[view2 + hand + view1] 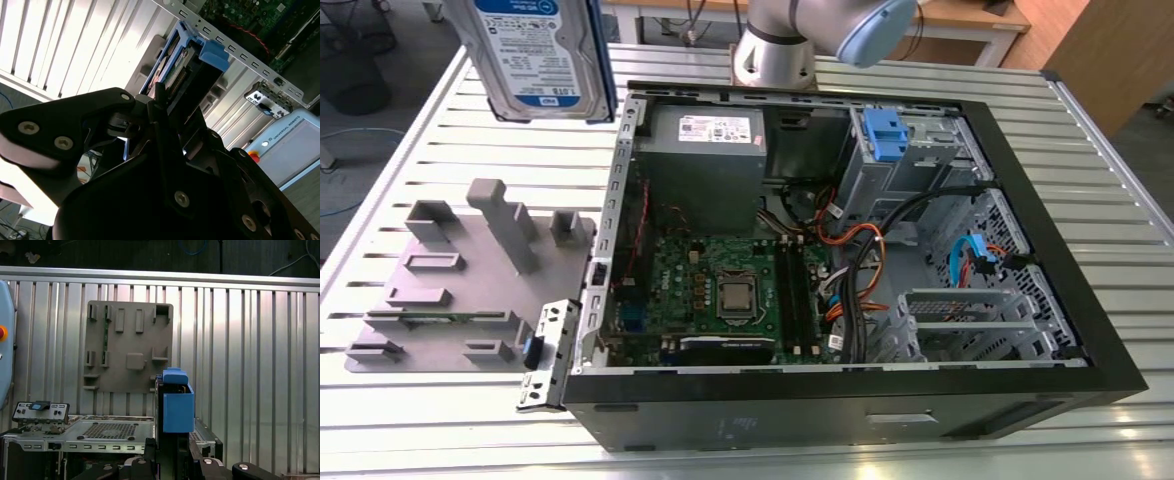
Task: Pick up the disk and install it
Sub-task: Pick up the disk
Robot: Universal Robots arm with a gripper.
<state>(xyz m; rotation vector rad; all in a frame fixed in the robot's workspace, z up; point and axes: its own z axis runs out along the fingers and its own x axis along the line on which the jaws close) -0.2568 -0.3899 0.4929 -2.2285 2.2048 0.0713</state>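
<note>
Disk: the disk [540, 55] hangs in the upper left of the exterior view, label facing the camera, above the bench [1121, 220] and outside the case.
Claw: in the second wrist view the black claw [160, 107] is clenched on one end of the disk, and a blue side rail runs along its edge.
Case: the open computer case [854, 385] lies on its side at the centre and right of the exterior view.
Case contents: a green motherboard [720, 290], a grey power-supply box [707, 140], a blue latch [887, 135] on a metal cage, and orange and black cables [854, 250].
Fixture: a grey fixture plate [454, 280] with upright tabs lies on the bench, just beside the case at the frame's left.
</note>
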